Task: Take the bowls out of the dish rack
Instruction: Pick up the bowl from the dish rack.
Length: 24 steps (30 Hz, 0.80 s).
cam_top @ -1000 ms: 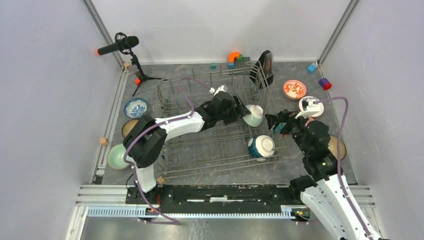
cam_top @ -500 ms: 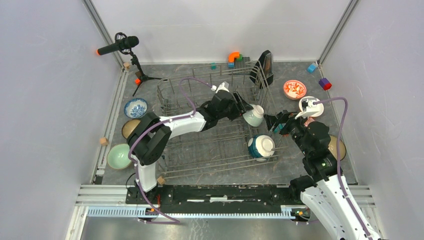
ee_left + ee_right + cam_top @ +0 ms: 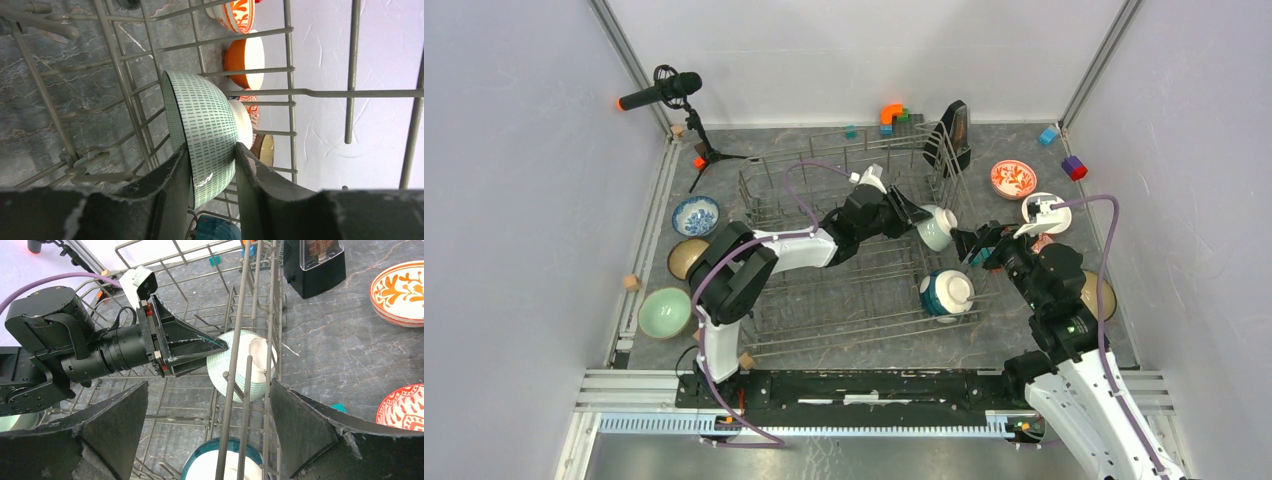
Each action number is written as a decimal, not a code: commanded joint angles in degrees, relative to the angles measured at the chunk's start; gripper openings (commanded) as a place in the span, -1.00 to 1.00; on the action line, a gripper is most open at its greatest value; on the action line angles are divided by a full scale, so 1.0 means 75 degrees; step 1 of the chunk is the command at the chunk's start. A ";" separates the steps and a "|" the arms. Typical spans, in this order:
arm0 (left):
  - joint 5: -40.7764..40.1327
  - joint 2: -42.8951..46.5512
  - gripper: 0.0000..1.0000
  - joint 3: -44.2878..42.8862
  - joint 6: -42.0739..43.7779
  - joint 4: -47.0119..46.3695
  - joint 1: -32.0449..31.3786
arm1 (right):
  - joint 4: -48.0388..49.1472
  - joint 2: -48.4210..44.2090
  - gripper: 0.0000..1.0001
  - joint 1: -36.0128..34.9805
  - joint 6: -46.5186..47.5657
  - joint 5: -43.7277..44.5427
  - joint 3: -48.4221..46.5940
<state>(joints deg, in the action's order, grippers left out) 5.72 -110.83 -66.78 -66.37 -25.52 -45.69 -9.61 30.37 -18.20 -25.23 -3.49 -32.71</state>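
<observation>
1. The left claw (image 3: 211,150) has its two fingers (image 3: 175,185) against opposite sides of the striped bowl (image 3: 205,115), one toward the rim and one toward the foot. It is still closing on the bowl.
2. The striped bowl stands on edge among the wires at the right end of the dish rack (image 3: 320,93), with its white foot turned toward the rack's right wall.
3. The step in hand, as judged, is lifting this bowl out. Raise it straight up until it clears the upright wires and the raised side, and only then carry it sideways. Glazed ceramic held by its curved wall may slip, so lift slowly and keep the wrist level.
4. The right claw (image 3: 210,425) has its fingers wide apart and holds nothing. It hangs just outside the rack's right wall, beside the striped bowl, so keep your lifting path clear of it.
5. The teal bowl (image 3: 946,292) is the other bowl seen in the rack, at its near right corner. It is probably your next one.
6. The table (image 3: 1024,340) has a grey marbled top. Along its left edge lie the blue-white bowl (image 3: 695,214), the tan bowl (image 3: 686,256) and the mint green bowl (image 3: 664,312). The red-floral bowl (image 3: 1013,179) lies toward the far right corner.
7. The room has plain white walls (image 3: 854,50) on three sides. A microphone (image 3: 661,92) stands at the far left corner, and coloured blocks (image 3: 891,115) sit along the far edge.
</observation>
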 commanded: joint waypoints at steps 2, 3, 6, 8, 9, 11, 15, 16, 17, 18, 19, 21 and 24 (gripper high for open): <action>0.0513 -0.0242 -0.28 -0.0145 -0.0337 -0.1263 -0.0028 | -0.0771 0.0066 0.91 -0.0053 0.0038 -0.0365 0.0365; 0.0567 -0.0267 -0.34 -0.0144 -0.0353 -0.1344 -0.0025 | -0.0776 0.0059 0.91 -0.0057 0.0057 -0.0352 0.0348; 0.0702 -0.0311 -0.44 -0.0119 -0.0397 -0.1626 -0.0025 | -0.0799 0.0075 0.91 -0.0052 0.0111 -0.0307 0.0362; 0.0770 -0.0310 -0.46 -0.0107 -0.0401 -0.1741 -0.0025 | -0.0788 0.0093 0.92 -0.0047 0.0124 -0.0302 0.0365; 0.0816 -0.0309 -0.46 -0.0097 -0.0399 -0.1826 -0.0025 | -0.0793 0.0100 0.92 -0.0056 0.0138 -0.0298 0.0365; 0.0891 -0.0317 -0.46 -0.0090 -0.0401 -0.1959 -0.0024 | -0.0795 0.0117 0.91 -0.0056 0.0144 -0.0293 0.0365; 0.1186 -0.0436 -0.43 -0.0174 -0.0414 -0.2132 -0.0025 | -0.0802 0.0128 0.92 -0.0049 0.0176 -0.0285 0.0365; 0.1249 -0.0460 -0.41 -0.0194 -0.0432 -0.2185 -0.0025 | -0.0804 0.0135 0.92 -0.0050 0.0171 -0.0281 0.0359; 0.1324 -0.0492 -0.39 -0.0213 -0.0456 -0.2229 -0.0025 | -0.0806 0.0134 0.92 -0.0054 0.0168 -0.0282 0.0364; 0.1408 -0.0535 -0.38 -0.0232 -0.0470 -0.2257 -0.0031 | -0.0806 0.0141 0.92 -0.0057 0.0166 -0.0285 0.0365; 0.1452 -0.0557 -0.38 -0.0253 -0.0479 -0.2279 -0.0033 | -0.0815 0.0137 0.91 -0.0057 0.0169 -0.0283 0.0365; 0.1557 -0.0588 -0.37 -0.0254 -0.0497 -0.2345 -0.0037 | -0.0821 0.0146 0.91 -0.0058 0.0175 -0.0272 0.0353; 0.1707 -0.0604 -0.38 -0.0284 -0.0470 -0.2342 -0.0037 | -0.0817 0.0161 0.92 -0.0050 0.0168 -0.0267 0.0336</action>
<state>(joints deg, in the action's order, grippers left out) 15.51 -114.76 -66.81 -68.38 -39.20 -45.56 -9.13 30.30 -18.15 -24.71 -3.51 -32.49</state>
